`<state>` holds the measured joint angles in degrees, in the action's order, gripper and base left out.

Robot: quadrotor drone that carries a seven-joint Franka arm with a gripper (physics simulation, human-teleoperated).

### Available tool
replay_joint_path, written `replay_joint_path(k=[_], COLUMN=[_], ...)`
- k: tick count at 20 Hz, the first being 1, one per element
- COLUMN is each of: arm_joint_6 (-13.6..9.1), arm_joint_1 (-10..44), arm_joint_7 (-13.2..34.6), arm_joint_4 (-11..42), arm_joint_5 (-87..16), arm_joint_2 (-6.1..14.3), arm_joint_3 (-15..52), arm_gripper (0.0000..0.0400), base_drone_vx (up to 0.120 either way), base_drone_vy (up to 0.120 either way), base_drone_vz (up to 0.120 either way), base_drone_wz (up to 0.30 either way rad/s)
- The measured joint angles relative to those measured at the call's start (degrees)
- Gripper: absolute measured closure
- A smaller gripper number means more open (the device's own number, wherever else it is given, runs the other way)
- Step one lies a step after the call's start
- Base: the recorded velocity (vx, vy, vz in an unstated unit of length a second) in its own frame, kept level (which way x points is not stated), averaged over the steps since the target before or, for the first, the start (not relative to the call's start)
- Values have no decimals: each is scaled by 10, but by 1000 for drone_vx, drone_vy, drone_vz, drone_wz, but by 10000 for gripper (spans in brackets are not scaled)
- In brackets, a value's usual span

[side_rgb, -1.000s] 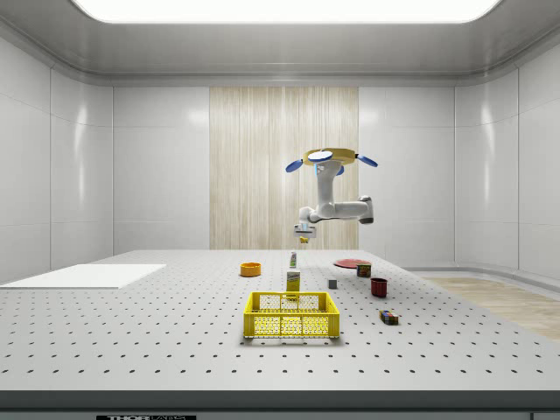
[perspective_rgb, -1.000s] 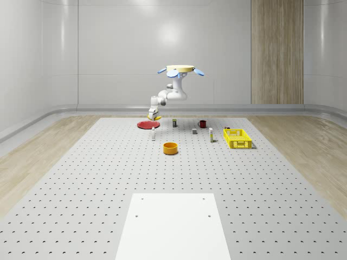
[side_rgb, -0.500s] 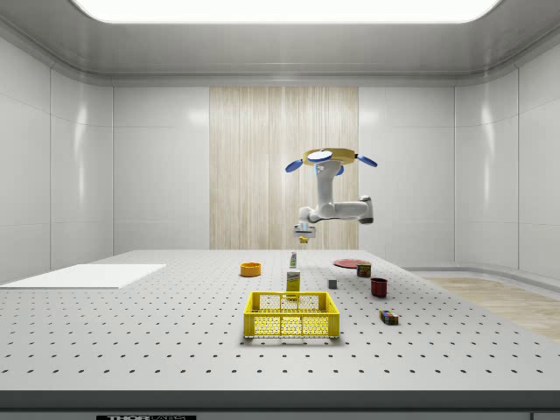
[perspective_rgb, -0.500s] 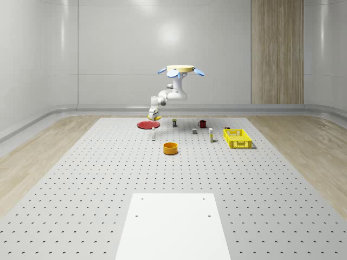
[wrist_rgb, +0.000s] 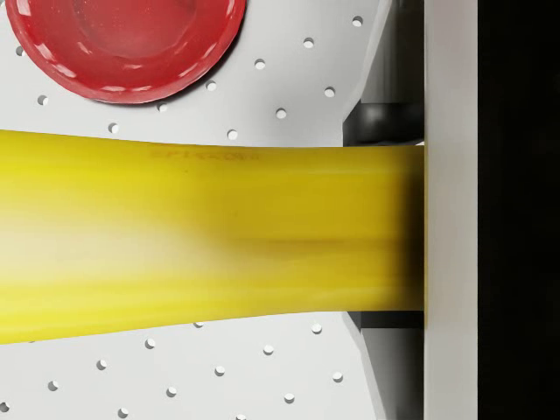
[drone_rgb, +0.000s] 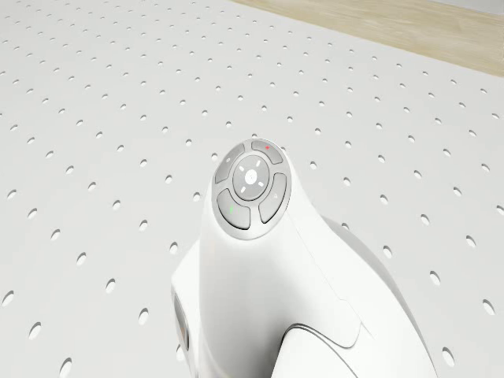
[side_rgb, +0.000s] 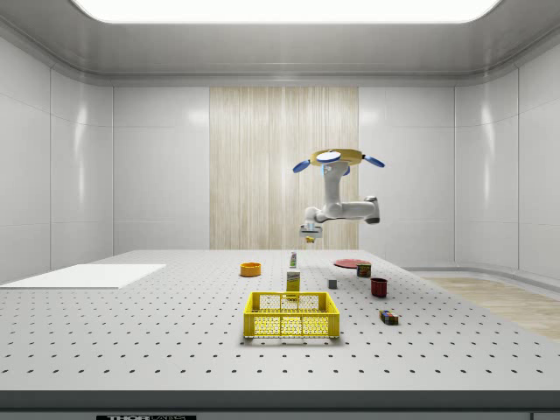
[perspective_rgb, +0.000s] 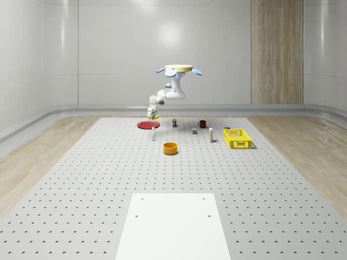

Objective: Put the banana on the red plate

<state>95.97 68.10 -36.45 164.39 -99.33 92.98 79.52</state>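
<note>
The drone (perspective_rgb: 177,69) hovers over the far part of the perforated table, just to the right of the red plate (perspective_rgb: 147,125) in the whole-scene view. Its white arm reaches down and left to the gripper (perspective_rgb: 152,114), which is shut on the yellow banana (perspective_rgb: 154,116) above the plate's near right edge. In the side view the gripper (side_rgb: 309,234) holds the banana (side_rgb: 309,239) high over the table, left of the plate (side_rgb: 352,262). In the wrist view the banana (wrist_rgb: 201,232) lies crosswise against one finger (wrist_rgb: 451,262), with the red plate (wrist_rgb: 122,35) below and off to one side.
An orange bowl (perspective_rgb: 171,148) and a yellow basket (perspective_rgb: 237,138) stand nearer the camera. A dark red mug (perspective_rgb: 202,123), a small can (perspective_rgb: 174,123) and small bottles (perspective_rgb: 211,135) sit right of the plate. A white sheet (perspective_rgb: 172,225) lies at the front. The drone view looks down on the arm's wrist (drone_rgb: 252,185).
The drone, arm and banana have shifted toward the side view's right, closer to the red plate, and slightly left in the whole-scene view. The grip is unchanged.
</note>
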Motion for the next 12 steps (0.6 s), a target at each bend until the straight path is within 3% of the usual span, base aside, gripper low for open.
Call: replay_joint_path(k=[12], arm_joint_6=[0], arm_joint_1=[0], arm_joint_7=[0], arm_joint_4=[0], arm_joint_5=[0], arm_joint_2=[0], arm_joint_3=[0], arm_gripper=[207], base_drone_vx=[0], base_drone_vy=[-120], base_drone_vz=[0], base_drone_wz=[0])
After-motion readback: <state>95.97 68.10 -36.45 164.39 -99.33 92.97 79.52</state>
